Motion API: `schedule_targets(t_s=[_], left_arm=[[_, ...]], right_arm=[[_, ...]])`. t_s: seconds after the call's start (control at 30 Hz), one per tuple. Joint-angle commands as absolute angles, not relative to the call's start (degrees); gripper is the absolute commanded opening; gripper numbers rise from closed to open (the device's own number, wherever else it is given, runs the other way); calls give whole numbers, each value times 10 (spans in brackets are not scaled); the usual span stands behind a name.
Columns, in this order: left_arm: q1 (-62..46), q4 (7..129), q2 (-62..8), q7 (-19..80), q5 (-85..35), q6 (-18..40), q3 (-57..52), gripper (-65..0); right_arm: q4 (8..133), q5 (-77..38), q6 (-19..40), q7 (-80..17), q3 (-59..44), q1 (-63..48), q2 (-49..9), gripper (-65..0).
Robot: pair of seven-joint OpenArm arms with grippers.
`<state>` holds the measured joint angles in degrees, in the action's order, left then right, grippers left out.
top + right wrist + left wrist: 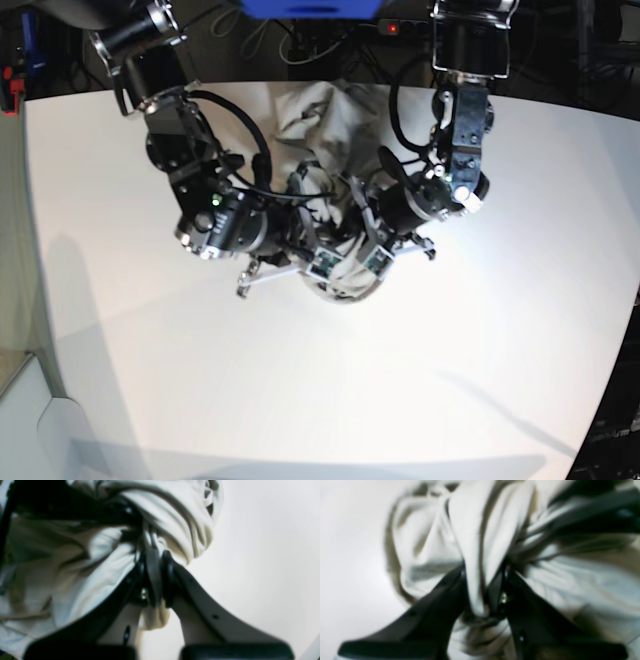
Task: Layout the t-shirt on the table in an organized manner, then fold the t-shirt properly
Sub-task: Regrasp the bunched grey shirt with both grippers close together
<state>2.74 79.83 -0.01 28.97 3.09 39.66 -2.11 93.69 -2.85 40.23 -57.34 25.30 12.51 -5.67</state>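
— Where is the shirt sitting right now?

— The soft, wrinkled, light grey-beige cotton t-shirt is lying bunched up on the far half of the large, smooth white table, between the two black arms. In the base view it is trailing from the far edge down to a crumpled lump where both arms are meeting.

— And the left gripper — what is it doing?

— Its black fingers are pinching a thick fold of the t-shirt; the cloth is running up out of the narrow gap between them. The bare table is showing to one side in that wrist view.

— The right one?

— The right gripper is clamping a thin gathered strip of the t-shirt, with its fingers pressing almost together on it. More fabric is draping over the gripper's other side, and the white table is filling the rest of the picture.

— How close are the two grippers?

— Near each other, both buried in the same lump of cloth.
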Motion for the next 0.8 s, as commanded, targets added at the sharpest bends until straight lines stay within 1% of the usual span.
schedule_targets(t_s=[0.0, 0.07, 0.1, 0.17, 0.2, 0.23, 0.3, 0.37, 0.5, 0.6, 0.77], left_arm=[[36, 820, 1, 273, 20, 400, -21, -584], [35, 826, 1, 273, 20, 400, -21, -576], [37, 826, 1, 274, 20, 400, -21, -557], [38, 823, 1, 274, 20, 400, -21, -499], [38, 823, 1, 274, 20, 400, -21, -452], [36, 823, 0, 274, 20, 400, -21, -417], [36, 822, -3, 274, 20, 400, -21, -371], [37, 821, -5, 274, 20, 400, -22, -383], [43, 792, -2, 273, 21, 400, -56, -456], [53, 770, 0, 272, 21, 400, -75, -459], [54, 752, 1, 268, 20, 400, -74, -459]], right_arm=[[945, -33, 400, -563, 253, 138, -55, -650], [945, -33, 400, -563, 253, 137, -57, -650], [945, -33, 400, -563, 253, 136, -57, -650], [945, -33, 400, -563, 253, 134, -58, -650], [945, -33, 400, -563, 253, 133, -65, -650], [945, -33, 400, -562, 253, 133, -69, -650], [945, -33, 400, -552, 253, 133, -73, -650], [945, -33, 400, -540, 253, 129, -82, -650], [947, -33, 400, -536, 253, 122, -91, -650], [947, -33, 400, -536, 253, 121, -91, -650], [966, -33, 400, -536, 255, 102, -89, -650]])
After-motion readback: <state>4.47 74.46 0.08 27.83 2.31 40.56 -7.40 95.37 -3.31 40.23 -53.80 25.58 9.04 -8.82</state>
